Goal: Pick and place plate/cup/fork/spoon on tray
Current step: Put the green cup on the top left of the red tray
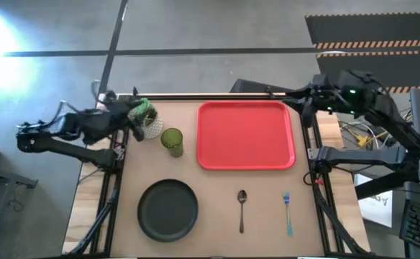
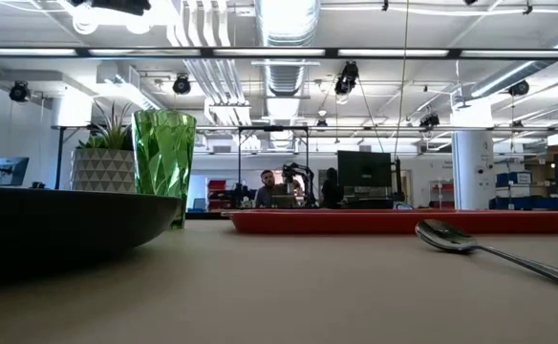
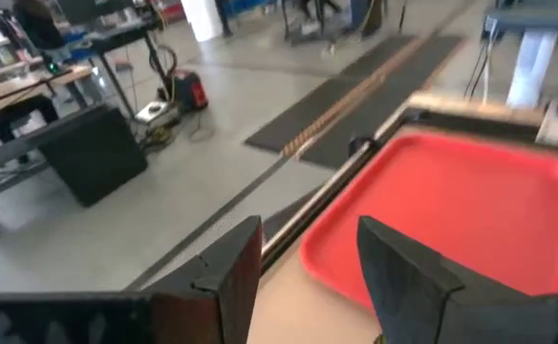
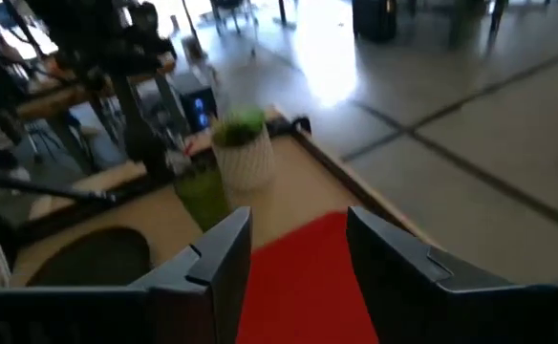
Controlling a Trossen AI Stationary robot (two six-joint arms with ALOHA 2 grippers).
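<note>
The red tray [image 1: 246,134] lies at the table's far middle. Nearer the front, the dark plate [image 1: 167,209], the spoon [image 1: 242,208] and the blue-handled fork [image 1: 287,212] lie flat on the table in a row. The green cup [image 1: 172,141] stands upright left of the tray. My left gripper [image 1: 132,115] hovers high at the far left, over the plant pot, and is open [image 3: 308,258] and empty. My right gripper [image 1: 305,104] hovers off the tray's far right corner, also open [image 4: 298,248] and empty. Both point toward the tray.
A white pot with a green plant [image 1: 147,122] stands just beyond the cup, under my left arm. In the low view the plate [image 2: 59,225] and spoon [image 2: 451,236] lie closest. A person [image 2: 265,186] sits far back in the room.
</note>
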